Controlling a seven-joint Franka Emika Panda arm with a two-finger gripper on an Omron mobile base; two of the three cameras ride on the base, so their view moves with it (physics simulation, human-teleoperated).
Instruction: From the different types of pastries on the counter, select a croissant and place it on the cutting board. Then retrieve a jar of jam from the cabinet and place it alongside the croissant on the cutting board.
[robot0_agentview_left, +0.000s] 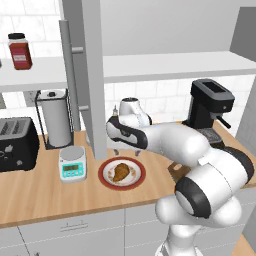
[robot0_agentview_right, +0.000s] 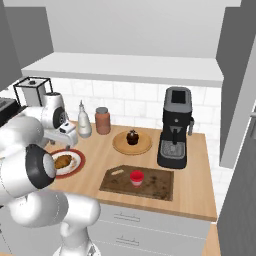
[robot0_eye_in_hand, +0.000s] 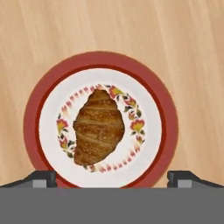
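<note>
Two dark fingertips (robot0_eye_in_hand: 43, 178) stand wide apart at the bottom corners of the hand view, so the end effector (robot0_eye_in_hand: 112, 179) is spread open with nothing between its jaws, looking straight down on the croissant (robot0_eye_in_hand: 98, 127). That golden-brown pastry lies in the middle of the red-rimmed plate (robot0_eye_in_hand: 31, 118), which has a flowered ring inside its rim and sits on the light wooden tabletop (robot0_eye_in_hand: 183, 39).

From the right base view, the plate (robot0_agentview_right: 77, 161) with the croissant (robot0_agentview_right: 63, 161) shows at centre left, partly behind the white arm. Lower centre of that frame holds the dark cutting board (robot0_agentview_right: 155, 184), and a small red jar of jam (robot0_agentview_right: 136, 177) stands on it. Above the board, a chocolate cupcake (robot0_agentview_right: 132, 137) rests on a round wooden plate (robot0_agentview_right: 120, 145), with a black coffee machine (robot0_agentview_right: 175, 130) to its right.

From the left base view, the croissant (robot0_agentview_left: 120, 172) on its plate (robot0_agentview_left: 104, 175) lies at centre, a small kitchen scale (robot0_agentview_left: 72, 164) just to its left, a paper towel roll (robot0_agentview_left: 55, 117) and a black toaster (robot0_agentview_left: 17, 142) further left.
</note>
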